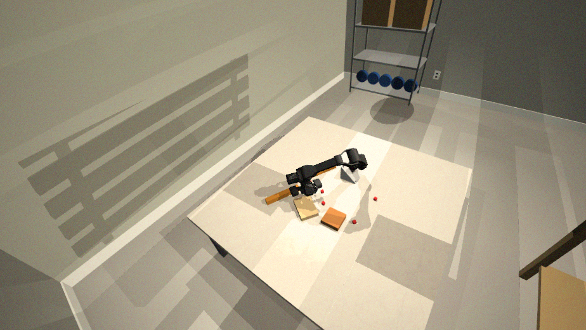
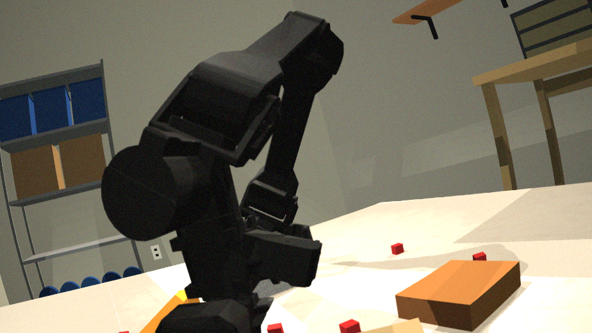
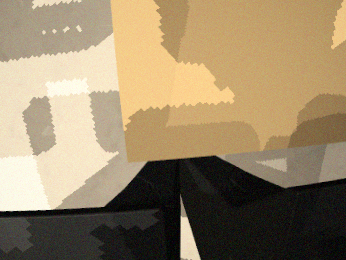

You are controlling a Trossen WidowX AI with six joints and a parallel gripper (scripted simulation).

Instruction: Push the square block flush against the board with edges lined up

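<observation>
The square orange block (image 1: 333,218) (image 2: 459,281) lies flat on the table. The tan board (image 1: 305,208) (image 3: 225,75) lies flat beside it, with a narrow gap between them in the top view. In the exterior view only a corner of the board (image 2: 403,326) shows at the bottom edge. My gripper (image 1: 308,194) (image 3: 174,151) is shut and empty, fingers pointing down at the board's edge nearest the arm. In the wrist view the fingertips meet the board's near edge, left of its middle; whether they touch it is unclear. The arm hides the fingertips in the exterior view.
A long orange bar (image 1: 278,195) (image 2: 159,316) lies behind the gripper, partly hidden by the arm. Small red cubes lie around the parts: two (image 1: 323,203) near the board, one (image 1: 354,221) just beyond the block, one (image 1: 375,198) farther right. The arm's base stands behind them.
</observation>
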